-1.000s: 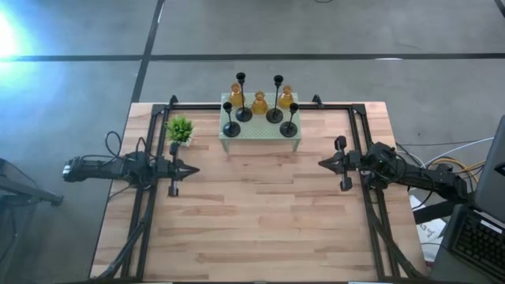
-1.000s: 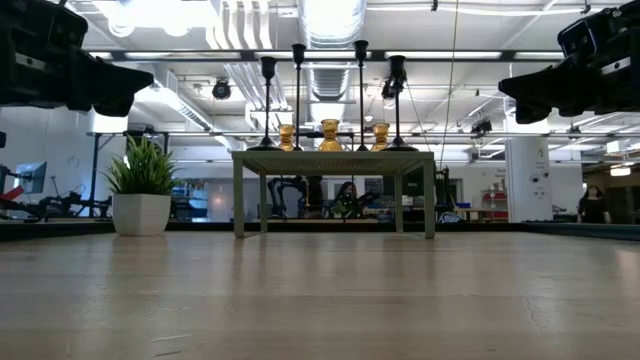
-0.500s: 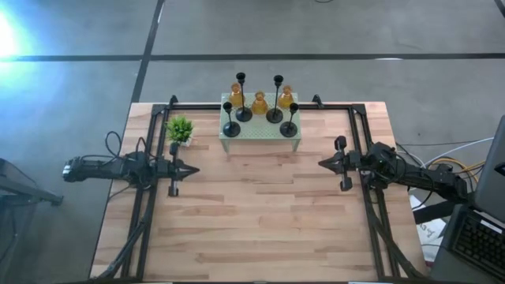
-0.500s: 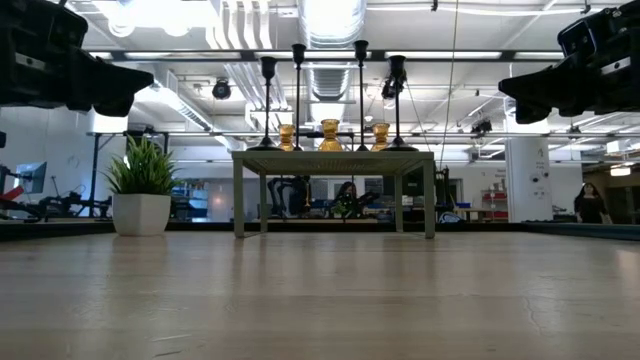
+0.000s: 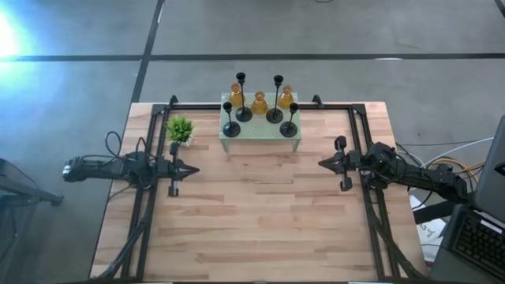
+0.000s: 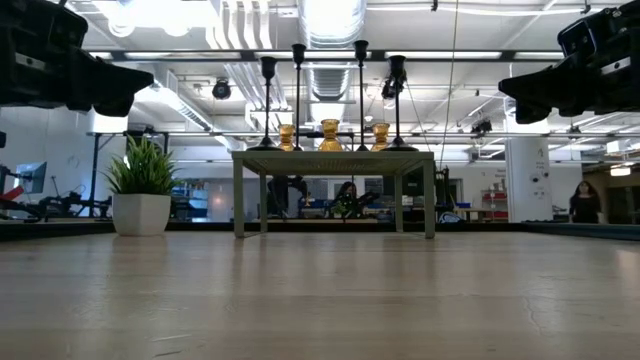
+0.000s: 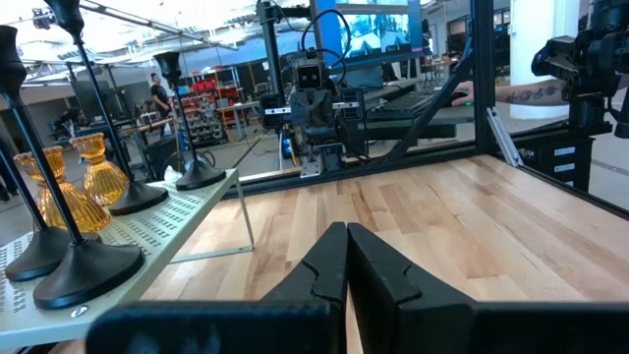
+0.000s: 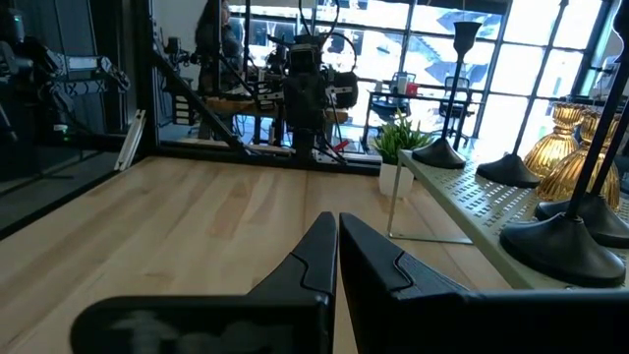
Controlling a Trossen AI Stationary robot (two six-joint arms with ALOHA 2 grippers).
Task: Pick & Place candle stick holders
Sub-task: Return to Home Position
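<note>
Several slim black candle stick holders (image 5: 231,120) and three short amber ones (image 5: 259,102) stand by their bases on a mint-green perforated stand (image 5: 260,132) at the table's far middle. My left gripper (image 5: 195,169) hovers shut above the left side of the table, pointing right. My right gripper (image 5: 321,163) hovers shut above the right side, pointing left. Both are well short of the stand and hold nothing. In the left wrist view the black holders (image 7: 86,265) and the amber holders (image 7: 59,197) show close by.
A small green potted plant (image 5: 180,130) stands on the table left of the stand. Black frame rails (image 5: 150,142) run along the table's left, right and far sides. Bare wooden tabletop (image 5: 260,213) lies between the grippers and toward the near edge. A person (image 6: 583,205) stands in the room beyond.
</note>
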